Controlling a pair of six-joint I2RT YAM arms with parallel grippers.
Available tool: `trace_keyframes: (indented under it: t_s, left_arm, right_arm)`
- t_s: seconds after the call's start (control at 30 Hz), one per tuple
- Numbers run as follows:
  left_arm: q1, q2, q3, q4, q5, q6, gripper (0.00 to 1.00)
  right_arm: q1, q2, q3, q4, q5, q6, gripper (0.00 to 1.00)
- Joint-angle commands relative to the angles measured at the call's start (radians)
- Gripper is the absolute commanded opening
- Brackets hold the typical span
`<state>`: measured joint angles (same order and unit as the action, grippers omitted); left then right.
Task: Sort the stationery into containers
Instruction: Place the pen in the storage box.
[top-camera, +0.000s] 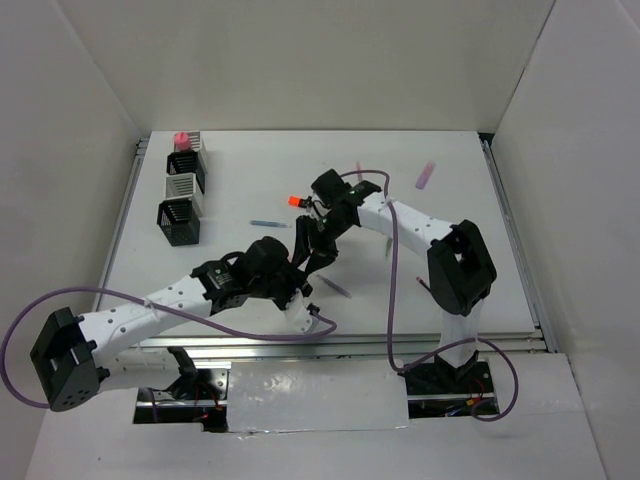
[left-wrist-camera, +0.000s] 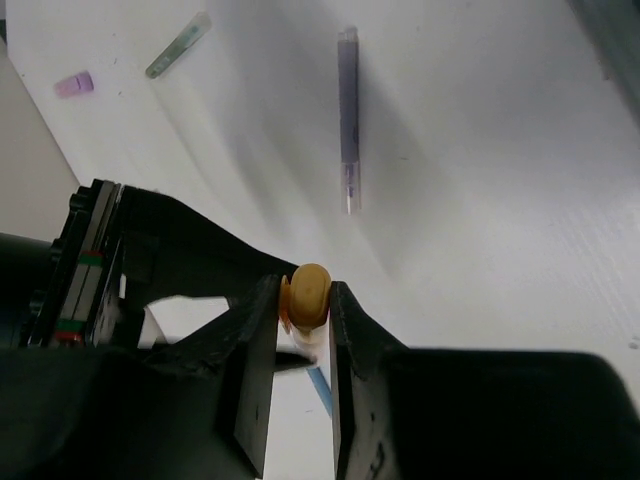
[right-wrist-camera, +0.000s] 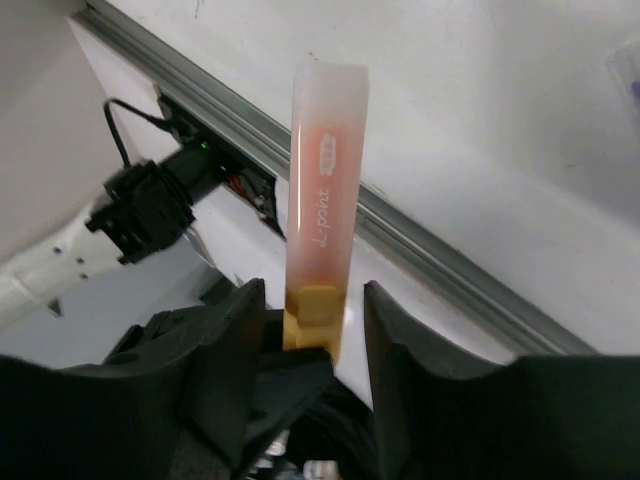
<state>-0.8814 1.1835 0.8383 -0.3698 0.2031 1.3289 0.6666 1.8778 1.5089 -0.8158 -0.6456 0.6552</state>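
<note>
1. Top view: both arms meet around the middle of the table (top-camera: 250, 160), with the left gripper (top-camera: 305, 262) and right gripper (top-camera: 318, 238) pretty much nose to nose. From up here I can't make out what's between them
2. Same view: the mesh cups (top-camera: 183, 190) sit in a row out at 10 o'clock, and a pink marker (top-camera: 181, 140) pokes out of the farthest one. An orange-capped marker (top-camera: 296, 201) lies at 12 o'clock from the grippers, and a thin blue pen (top-camera: 268, 223) at 9 o'clock
3. Left wrist view: the left gripper (left-wrist-camera: 304, 310) is nipped tight on the rounded butt end of the yellow-orange highlighter (left-wrist-camera: 308, 288), both fingers touching it. On the table beyond, a purple pen (left-wrist-camera: 348, 120) lies at 12 o'clock and a green-capped marker (left-wrist-camera: 178, 46) at 11
4. Right wrist view: the highlighter (right-wrist-camera: 325, 180) stands up mid-frame, its pale cap at 12 o'clock. The right gripper (right-wrist-camera: 312, 295) is partly open, with a sliver of gap either side, so it isn't gripping it
</note>
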Motion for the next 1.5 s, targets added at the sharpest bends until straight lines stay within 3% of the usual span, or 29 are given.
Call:
trace_keyframes:
  t_s: [0.0,0.03,0.17,0.3,0.4,0.5,0.6,0.63,0.7,0.73,0.8,0.9,1.0,1.17,1.47]
  left_arm:
    - [-0.033,-0.051,0.045,-0.05,0.044,-0.085,0.0]
    - [-0.039,-0.059,0.048,-0.06,0.047,-0.106,0.0]
    - [-0.059,-0.111,0.05,-0.079,0.055,-0.171,0.0]
    - [-0.08,-0.154,0.064,-0.081,0.056,-0.295,0.0]
    - [-0.068,-0.171,0.105,-0.038,0.018,-0.576,0.0]
    - [0.039,-0.141,0.223,-0.046,0.057,-0.79,0.0]
    - [0.227,-0.093,0.33,-0.018,0.12,-1.099,0.0]
    - [0.34,-0.082,0.35,0.001,0.131,-1.156,0.0]
    - [0.464,-0.033,0.401,0.046,0.118,-1.311,0.0]
    - [0.584,-0.013,0.421,0.08,0.101,-1.376,0.0]
    - [0.706,0.074,0.493,0.095,0.056,-1.475,0.0]
    - [0.954,0.185,0.561,0.144,0.018,-1.536,0.0]
    - [1.082,0.252,0.571,0.303,0.056,-1.564,0.0]
    - [1.167,0.387,0.659,0.481,0.111,-1.558,0.0]
    - [1.159,0.577,0.771,0.536,0.105,-1.475,0.0]
  right_arm:
    - [-0.039,-0.078,-0.004,0.06,-0.025,-0.012,0.53]
    - [-0.051,-0.081,-0.004,0.061,-0.031,-0.028,0.67]
    - [-0.168,-0.104,0.014,0.058,0.009,-0.052,0.88]
    - [-0.307,-0.149,0.036,0.058,-0.044,-0.116,0.9]
    - [-0.44,-0.172,0.088,0.047,-0.133,-0.222,0.9]
    - [-0.562,-0.203,0.125,0.026,-0.26,-0.328,0.88]
    - [-0.712,-0.242,0.114,0.047,-0.342,-0.383,0.87]
    - [-0.761,-0.252,0.111,0.062,-0.324,-0.388,0.85]
    - [-0.788,-0.275,0.117,0.07,-0.258,-0.422,0.84]
    - [-0.798,-0.284,0.122,0.081,-0.17,-0.43,0.83]
    - [-0.795,-0.296,0.129,0.084,-0.068,-0.439,0.83]
    - [-0.788,-0.307,0.145,0.086,0.066,-0.433,0.82]
    - [-0.785,-0.328,0.096,0.127,0.095,-0.417,0.82]
    - [-0.763,-0.332,0.056,0.145,0.112,-0.402,0.82]
    - [-0.722,-0.341,0.037,0.185,0.216,-0.408,0.82]
